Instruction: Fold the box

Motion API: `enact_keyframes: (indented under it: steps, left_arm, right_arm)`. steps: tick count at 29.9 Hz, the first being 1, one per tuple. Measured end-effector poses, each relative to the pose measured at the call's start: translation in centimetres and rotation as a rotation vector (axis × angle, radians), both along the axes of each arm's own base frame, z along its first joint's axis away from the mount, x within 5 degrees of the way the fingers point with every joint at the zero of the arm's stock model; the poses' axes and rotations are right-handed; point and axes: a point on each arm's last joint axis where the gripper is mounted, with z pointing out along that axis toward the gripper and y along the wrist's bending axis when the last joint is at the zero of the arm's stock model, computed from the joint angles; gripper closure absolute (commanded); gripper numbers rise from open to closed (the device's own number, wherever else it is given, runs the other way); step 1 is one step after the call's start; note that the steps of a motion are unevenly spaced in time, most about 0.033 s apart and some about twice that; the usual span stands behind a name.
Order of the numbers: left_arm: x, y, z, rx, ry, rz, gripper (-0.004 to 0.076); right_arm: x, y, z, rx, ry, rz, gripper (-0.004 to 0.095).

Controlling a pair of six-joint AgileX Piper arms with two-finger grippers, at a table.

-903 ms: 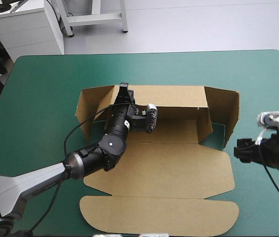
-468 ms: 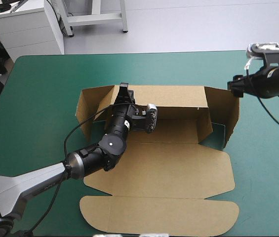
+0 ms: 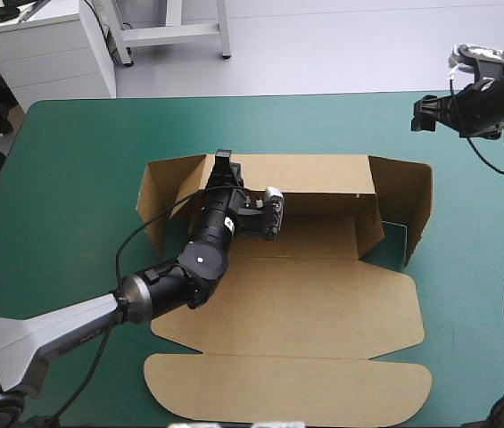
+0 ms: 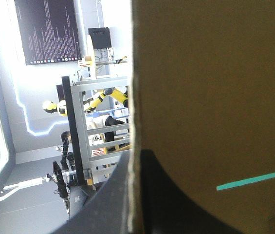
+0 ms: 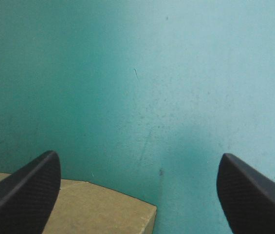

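Mostly flat brown box (image 3: 305,303) — matte board, rounded flaps (walls upright)

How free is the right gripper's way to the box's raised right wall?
Probably yes: the right gripper hangs open just beyond the right wall of the box, nothing between them; the left gripper pinches the far wall, well clear.

Bright even overhead light, soft shadows inside the box (image 3: 323,294) (faint), white glare beyond it in left wrist view.
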Motion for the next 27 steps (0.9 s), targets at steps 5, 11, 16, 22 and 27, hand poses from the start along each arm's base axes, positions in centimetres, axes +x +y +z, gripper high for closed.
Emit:
enact_keyframes:
  steps: [5,11,16,22,27]
  left_arm:
    - [0.0,0.0,0.0,0.002,0.000,0.000,0.0734]
    - [0.0,0.0,0.0,0.003,0.000,0.000,0.0734]
    - [0.0,0.0,0.0,0.003,0.000,0.000,0.0734]
    - [0.0,0.0,0.0,0.002,0.001,0.000,0.0734]
    - [0.0,0.0,0.0,0.002,0.002,0.001,0.0734]
  right_arm:
    - [1.3,-0.1,-3.1,0.003,0.082,0.019,0.0099]
    - [0.9,-0.1,-4.7,-0.011,0.131,0.052,0.0099]
    - [-0.2,-0.1,-4.7,-0.022,0.144,0.062,0.0099]
    - [-2.3,-0.6,-4.4,-0.025,0.156,0.055,0.0099]
    - [-3.4,-0.5,-4.5,-0.024,0.174,0.056,0.0099]
